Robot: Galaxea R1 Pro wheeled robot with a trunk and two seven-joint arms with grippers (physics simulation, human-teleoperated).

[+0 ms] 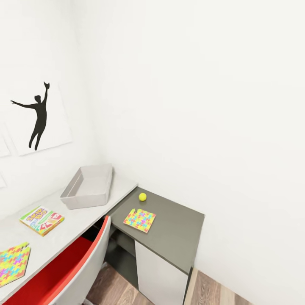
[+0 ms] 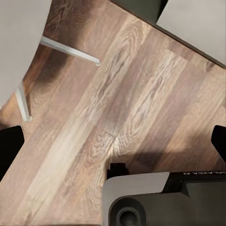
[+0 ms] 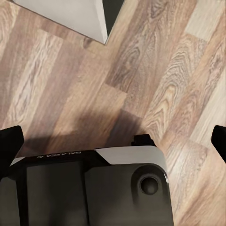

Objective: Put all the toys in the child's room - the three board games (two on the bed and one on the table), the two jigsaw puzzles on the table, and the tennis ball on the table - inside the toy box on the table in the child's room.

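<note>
worktop: L-shaped, pale grey run met by dark grey end section | pale run: toy box near the corner, board game nearer the camera, jigsaw puzzle at frame edge | dark section: tennis ball just beyond second jigsaw, apart

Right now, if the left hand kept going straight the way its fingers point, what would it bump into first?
Most likely the wooden floor. The left gripper points down at it with fingers spread and nothing between them. A chair leg lies off to one side.
</note>
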